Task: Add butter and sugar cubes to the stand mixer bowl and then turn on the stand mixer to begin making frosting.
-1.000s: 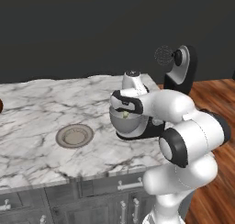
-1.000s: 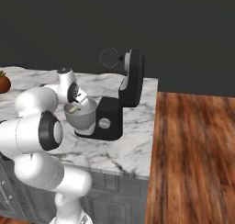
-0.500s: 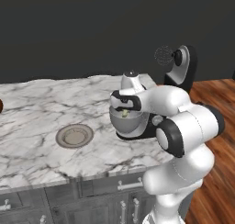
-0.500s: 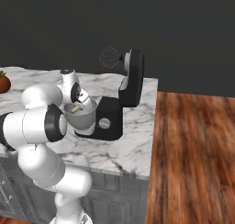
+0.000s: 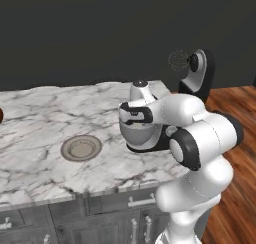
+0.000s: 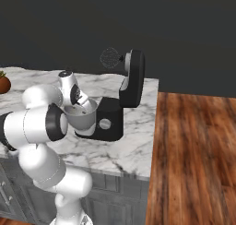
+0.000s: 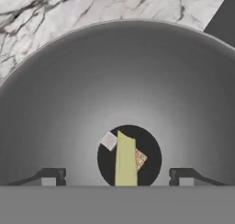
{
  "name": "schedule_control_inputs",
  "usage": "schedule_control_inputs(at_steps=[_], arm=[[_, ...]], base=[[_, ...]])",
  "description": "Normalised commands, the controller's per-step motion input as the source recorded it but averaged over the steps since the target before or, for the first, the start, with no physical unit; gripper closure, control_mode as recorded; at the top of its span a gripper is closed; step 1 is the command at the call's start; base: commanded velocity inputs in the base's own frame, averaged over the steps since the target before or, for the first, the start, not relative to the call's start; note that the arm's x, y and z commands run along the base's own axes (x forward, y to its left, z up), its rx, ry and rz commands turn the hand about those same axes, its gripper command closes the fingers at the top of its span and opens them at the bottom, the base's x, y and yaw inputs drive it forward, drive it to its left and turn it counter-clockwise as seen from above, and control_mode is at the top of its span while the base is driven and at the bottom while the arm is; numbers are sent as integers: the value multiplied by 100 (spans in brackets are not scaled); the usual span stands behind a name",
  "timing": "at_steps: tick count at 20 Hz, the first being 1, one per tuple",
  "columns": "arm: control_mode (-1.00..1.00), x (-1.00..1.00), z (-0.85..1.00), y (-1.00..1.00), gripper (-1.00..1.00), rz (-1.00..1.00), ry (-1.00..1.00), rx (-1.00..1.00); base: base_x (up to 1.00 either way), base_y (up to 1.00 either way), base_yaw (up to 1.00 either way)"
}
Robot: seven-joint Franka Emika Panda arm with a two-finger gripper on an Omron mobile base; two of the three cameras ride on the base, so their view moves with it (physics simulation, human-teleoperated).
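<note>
**Butter and sugar are sitting in the bowl; the hand needs a clean way out**

The gripper (image 7: 117, 175) is hanging just over the stand mixer bowl (image 7: 69, 94), its two dark fingertips (image 7: 48, 175) standing wide apart with nothing between them. The butter (image 7: 125, 159) is lying below them on the dark disc at the bottom of the bowl, clear of both tips. Beside it are lying two sugar cubes (image 7: 140, 159): a tan speckled one touching its edge and a paler grey one near its far end, though that pale piece is too small to name with certainty.

In the hand view the butter's long axis is running nearly straight up the picture, from the near wall toward the bowl's centre, tipped only slightly. Whether it is lying flat or leaning against the wall is hard to tell from above.

Judging from this, the adding step looks complete, and the work in hand is getting the arm out. The hand is best lifted straight up until the tips clear the rim, keeping the jaws spread so nothing is dragged along, and steering away from the raised head and whisk of the stand mixer (image 6: 131, 79). Next would come the silver knob (image 6: 105, 124) on the mixer's base, facing the right base camera.
</note>
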Motion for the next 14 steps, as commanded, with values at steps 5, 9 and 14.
schedule_control_inputs(at_steps=[5, 9, 14], arm=[[-100, -44, 26, -2, -100, 0, -28, 0], [-100, -68, 59, -3, -100, 0, -38, 0], [-100, -73, 49, -14, -100, 2, -32, 0]], base=[[0, 0, 0], [0, 0, 0], [0, 0, 0]])
